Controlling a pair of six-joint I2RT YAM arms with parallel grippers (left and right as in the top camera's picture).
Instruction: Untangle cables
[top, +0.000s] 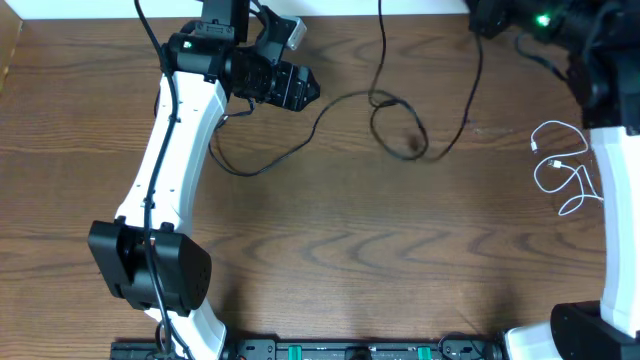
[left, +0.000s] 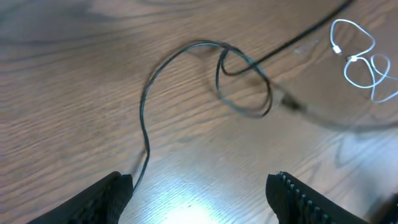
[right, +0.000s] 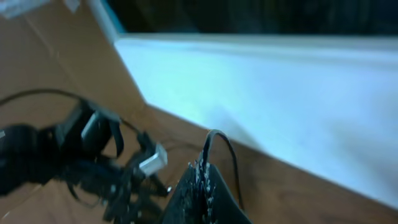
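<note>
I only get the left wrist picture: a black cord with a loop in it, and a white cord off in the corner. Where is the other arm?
Observer: From above, the right arm stands along the right side of the table, with its dark end at the far right corner.
Operator: Is the white cord caught on anything?
Observer: The white cord lies in loose curls beside that arm's white part, apart from the black cord.
Operator: Where does the black one go on the left?
Observer: It curves round and runs in under the dark wrist of the left arm, where its end is hidden.
</note>
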